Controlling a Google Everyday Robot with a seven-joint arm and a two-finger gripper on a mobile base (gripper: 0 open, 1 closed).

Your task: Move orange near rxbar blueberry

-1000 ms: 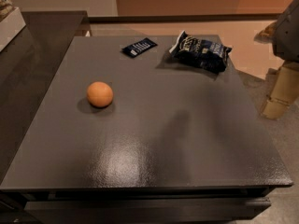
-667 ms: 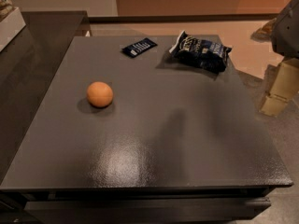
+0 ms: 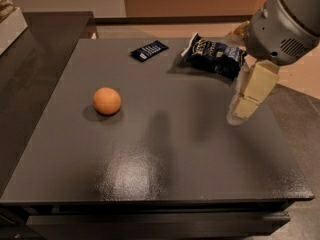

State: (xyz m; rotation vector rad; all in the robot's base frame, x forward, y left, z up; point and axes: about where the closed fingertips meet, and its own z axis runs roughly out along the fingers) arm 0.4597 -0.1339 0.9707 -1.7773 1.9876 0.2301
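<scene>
The orange (image 3: pixel 107 101) is round, smooth and matte, with a soft shadow under it. It sits alone on the left part of the dark grey surface (image 3: pixel 165 169). The rxbar (image 3: pixel 149 50), flat and dark blue with white lettering, lies well apart at the far edge. A puffy dark blue bag (image 3: pixel 214 55) lies to its right. The gripper (image 3: pixel 244 108) hangs over the surface's right side, just in front of the bag; it is fully open.
</scene>
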